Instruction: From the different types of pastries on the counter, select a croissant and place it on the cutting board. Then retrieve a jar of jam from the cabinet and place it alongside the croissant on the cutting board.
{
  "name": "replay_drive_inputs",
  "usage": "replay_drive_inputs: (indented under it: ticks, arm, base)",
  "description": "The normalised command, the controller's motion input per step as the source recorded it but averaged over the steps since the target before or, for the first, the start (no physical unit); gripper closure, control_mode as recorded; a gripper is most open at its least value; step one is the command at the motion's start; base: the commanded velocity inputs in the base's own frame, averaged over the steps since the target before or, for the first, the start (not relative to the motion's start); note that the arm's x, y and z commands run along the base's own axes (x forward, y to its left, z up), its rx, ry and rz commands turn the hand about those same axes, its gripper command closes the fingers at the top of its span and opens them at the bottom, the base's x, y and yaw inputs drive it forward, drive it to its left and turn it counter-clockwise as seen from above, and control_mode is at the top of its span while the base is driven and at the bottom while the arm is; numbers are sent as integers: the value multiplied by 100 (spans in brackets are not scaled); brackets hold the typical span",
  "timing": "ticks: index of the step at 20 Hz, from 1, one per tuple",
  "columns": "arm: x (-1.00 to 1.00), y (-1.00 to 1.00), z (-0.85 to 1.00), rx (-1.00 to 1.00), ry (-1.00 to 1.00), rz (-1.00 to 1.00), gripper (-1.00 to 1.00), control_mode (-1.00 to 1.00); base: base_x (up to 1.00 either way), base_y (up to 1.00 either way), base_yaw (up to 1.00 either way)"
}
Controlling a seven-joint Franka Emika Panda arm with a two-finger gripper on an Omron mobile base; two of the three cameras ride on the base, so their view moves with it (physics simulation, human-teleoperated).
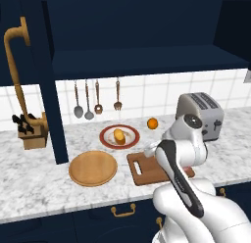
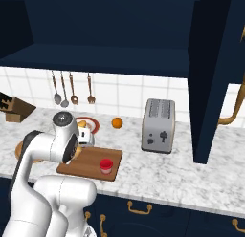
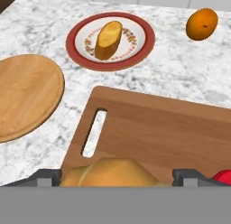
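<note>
While our gripper [image 3: 118, 175] hangs over the cutting board [image 3: 162, 128], its parted fingers flank the croissant [image 3: 110, 173] over the board's left part; contact is unclear. We see the jam jar [image 2: 105, 166] on the board's near right, and the far red-rimmed plate [image 3: 76, 40] holds the loaf-like pastry [image 3: 108, 39].

Soft, even rendered light, faint shadows, no glare; dark cabinet [image 1: 137, 36] recess, slightly low resolution.

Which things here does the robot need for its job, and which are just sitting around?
For the job:
croissant, between the gripper fingertips
cutting board
jar of jam, already on the board
counter
cabinet

Just sitting around:
oblong pastry on the red-rimmed plate
orange
round wooden plate
toaster
knife block
hanging utensils
</note>
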Motion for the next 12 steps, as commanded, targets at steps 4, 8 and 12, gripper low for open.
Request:
replay_drive_inputs:
  ticks: [4, 8, 12]
  arm:
    - [-24, 0, -34, 0, 2, 0, 100, -100]
    - [29, -11, -3, 1, 0, 0, 100, -100]
    - [35, -24, 0, 0, 0, 0, 100, -100]
  base:
    - [0, 0, 0]
    - [0, 0, 0]
    - [0, 0, 0]
